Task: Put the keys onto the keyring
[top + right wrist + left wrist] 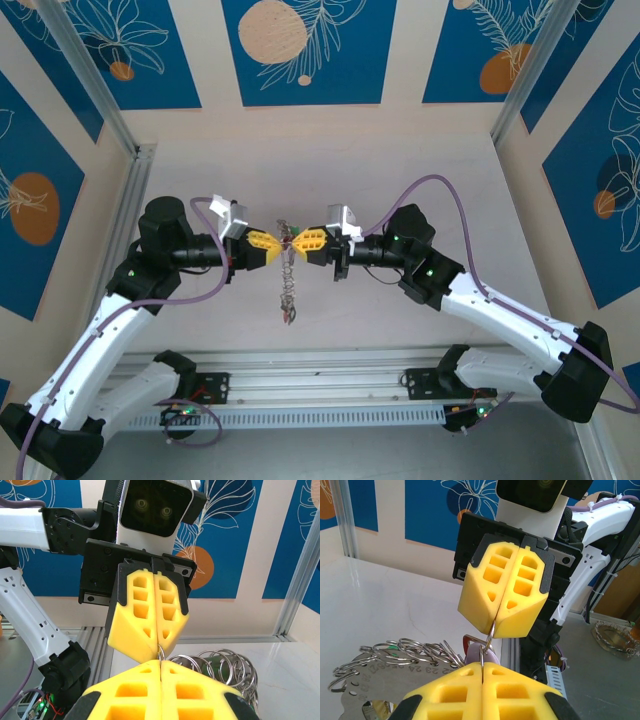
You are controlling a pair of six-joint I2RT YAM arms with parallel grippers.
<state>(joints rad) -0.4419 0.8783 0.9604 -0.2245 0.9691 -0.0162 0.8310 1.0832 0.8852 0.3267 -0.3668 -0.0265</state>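
My two grippers meet tip to tip over the middle of the table, left gripper (278,241) and right gripper (298,241). In the left wrist view the left gripper (482,666) is shut on a thin grey wire seen edge-on, which looks like the keyring (482,655). The right gripper (495,622) is shut on a small split ring (491,631) linked to that wire. A pale lilac key (490,656) and a red piece (466,641) hang just behind. A string of split rings (288,290) trails toward the near edge. The right wrist view shows the small ring (161,653) between both sets of pads.
A bunch of steel split rings (405,651) rests on a numbered metal plate (380,677) left of the joint, with a green piece (220,664) behind the rings. An aluminium rail (320,385) runs along the near edge. The pale tabletop (420,170) stretches beyond the arms.
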